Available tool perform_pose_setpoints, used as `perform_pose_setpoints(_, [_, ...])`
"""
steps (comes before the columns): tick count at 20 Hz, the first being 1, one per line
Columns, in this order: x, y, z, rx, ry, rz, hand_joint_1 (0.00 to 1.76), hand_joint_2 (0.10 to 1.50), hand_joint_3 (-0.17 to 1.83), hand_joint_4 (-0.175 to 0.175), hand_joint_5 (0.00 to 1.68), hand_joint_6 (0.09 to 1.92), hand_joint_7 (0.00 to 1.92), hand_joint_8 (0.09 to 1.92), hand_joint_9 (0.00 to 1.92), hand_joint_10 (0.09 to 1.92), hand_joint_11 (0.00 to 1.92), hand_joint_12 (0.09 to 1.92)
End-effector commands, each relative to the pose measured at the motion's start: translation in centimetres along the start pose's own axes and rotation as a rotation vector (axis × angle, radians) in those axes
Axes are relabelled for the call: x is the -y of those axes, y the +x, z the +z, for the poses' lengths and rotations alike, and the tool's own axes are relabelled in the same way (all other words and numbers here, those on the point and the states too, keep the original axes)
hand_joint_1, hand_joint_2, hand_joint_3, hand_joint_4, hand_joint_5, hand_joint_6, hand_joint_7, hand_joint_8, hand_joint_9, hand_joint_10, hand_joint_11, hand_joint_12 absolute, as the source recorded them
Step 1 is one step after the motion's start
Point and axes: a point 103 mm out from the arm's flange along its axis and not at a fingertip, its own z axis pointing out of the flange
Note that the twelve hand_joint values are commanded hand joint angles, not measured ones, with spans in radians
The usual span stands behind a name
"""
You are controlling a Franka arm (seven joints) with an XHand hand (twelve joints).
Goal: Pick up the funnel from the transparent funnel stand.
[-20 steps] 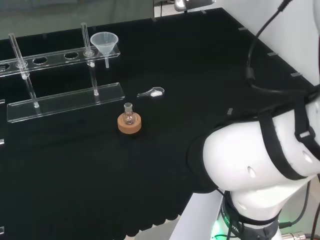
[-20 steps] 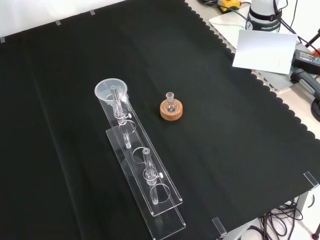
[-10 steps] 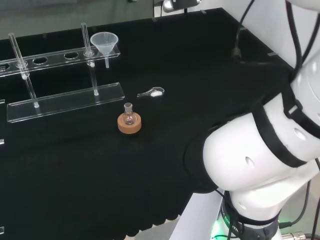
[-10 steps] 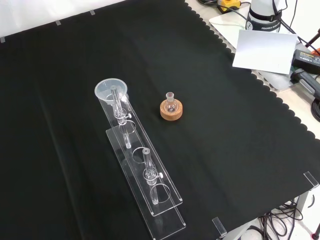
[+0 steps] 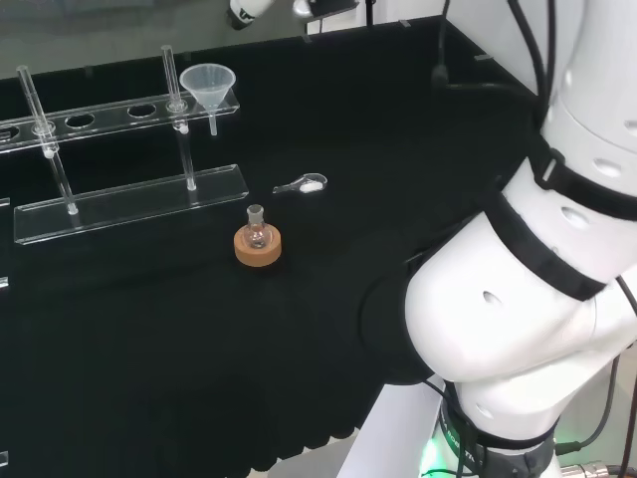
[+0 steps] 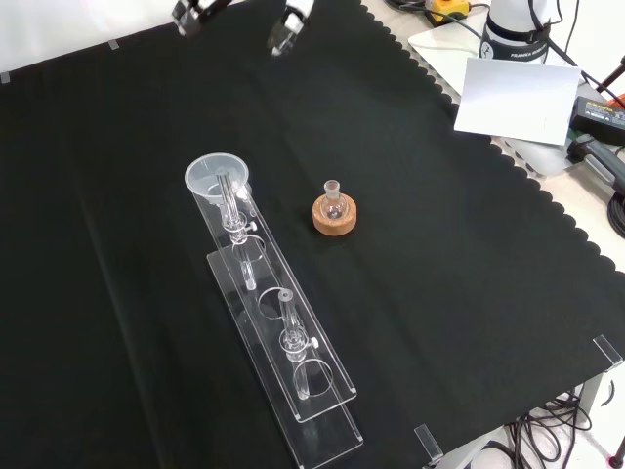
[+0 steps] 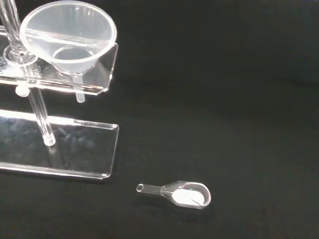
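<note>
A clear funnel [image 5: 207, 85] [image 6: 217, 178] [image 7: 67, 35] sits in the end hole of the transparent funnel stand [image 5: 129, 204] [image 6: 293, 391] [image 7: 65, 149], with its stem hanging through the upper shelf. The hand's fingertips [image 6: 290, 24] [image 5: 244, 12] reach in at the top edge of the front and head views. They are spread apart, hold nothing, and are well clear of the funnel. The rest of the hand is cut off.
A small round flask on a cork ring [image 5: 258, 239] [image 6: 335, 208] stands in front of the stand. A clear scoop with white powder [image 5: 304, 184] [image 7: 182, 193] lies on the cloth near the stand's end. The arm's white links [image 5: 518, 299] take up the right of the head view.
The arm's links have swung upward in the head view, and the hand's fingertips have come into the top of the head and front views. The glassware has not moved.
</note>
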Motion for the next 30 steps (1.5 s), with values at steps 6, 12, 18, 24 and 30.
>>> perform_pose_setpoints(6, [-4.9,4.3,1.9,0.015,0.088,-0.034,0.48,0.83,0.29,0.006,0.15,0.09,0.00,0.52,0.17,0.74,0.07,1.47])
perform_pose_setpoints(12, [-6.0,6.5,3.1,0.008,0.128,-0.047,0.51,0.78,0.30,-0.009,0.13,0.09,0.00,0.47,0.16,0.78,0.12,1.47])
perform_pose_setpoints(18, [-7.0,7.2,4.3,0.026,0.175,-0.051,0.55,0.73,0.32,-0.018,0.08,0.09,0.00,0.35,0.09,0.83,0.16,1.50])
perform_pose_setpoints(24, [-8.3,7.3,5.0,0.000,0.208,-0.046,0.57,0.70,0.34,-0.023,0.05,0.09,0.00,0.27,0.04,0.87,0.17,1.52])
perform_pose_setpoints(30, [-9.7,7.4,6.2,-0.016,0.235,-0.056,0.57,0.69,0.34,-0.024,0.04,0.09,0.00,0.26,0.04,0.88,0.17,1.52])
